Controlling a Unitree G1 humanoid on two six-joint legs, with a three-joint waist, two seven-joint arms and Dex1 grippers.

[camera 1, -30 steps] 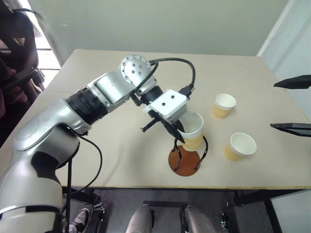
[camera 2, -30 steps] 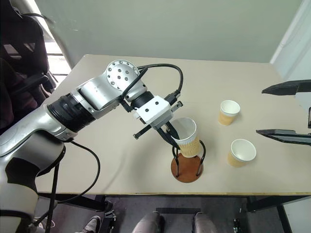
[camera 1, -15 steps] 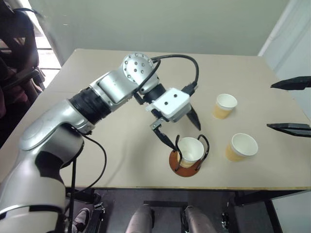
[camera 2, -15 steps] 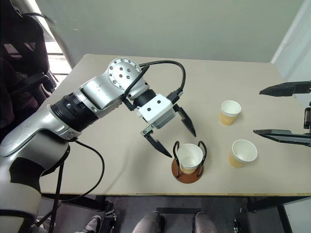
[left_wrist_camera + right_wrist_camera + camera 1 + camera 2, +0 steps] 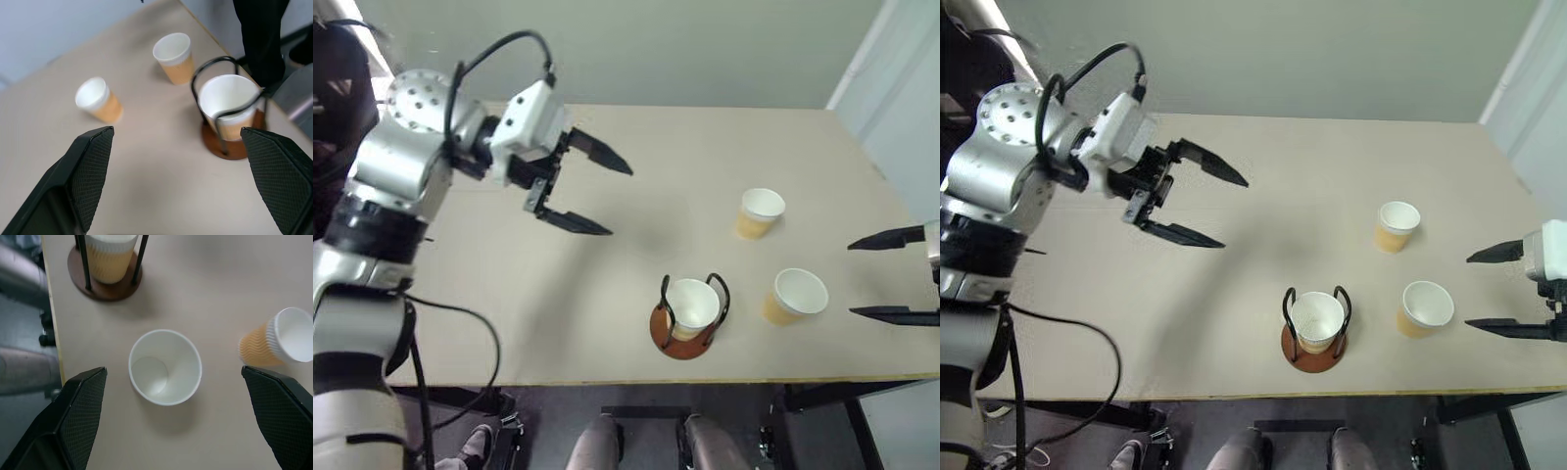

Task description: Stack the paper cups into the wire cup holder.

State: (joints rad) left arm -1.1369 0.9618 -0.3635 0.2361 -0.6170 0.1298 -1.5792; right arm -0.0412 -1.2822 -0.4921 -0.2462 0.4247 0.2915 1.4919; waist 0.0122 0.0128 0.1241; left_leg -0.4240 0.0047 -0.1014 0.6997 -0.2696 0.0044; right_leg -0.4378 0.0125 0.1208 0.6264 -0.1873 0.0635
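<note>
One cup sits upright in the holder near the front edge of the table, inside the wire loops. Two cups are left: the near cup just to the right of the holder, and the far cup further back, both upright and apart from each other.

The step in hand looks like the right gripper's pick of the near cup. To do it well, I'd say the fingers should come down either side of the ribbed wall, below the rolled rim, and close gently so the paper doesn't crumple. Then the cup needs lifting straight up and carrying over the holder, centred between the loops before it drops into the cup already there. Catching a wire could tip the stand.

The right gripper hangs at the table's right edge, spread wide, holding nothing, near the cup but not touching it. The left gripper is up over the left side of the table, well apart from the holder, also spread wide with nothing in it.
</note>
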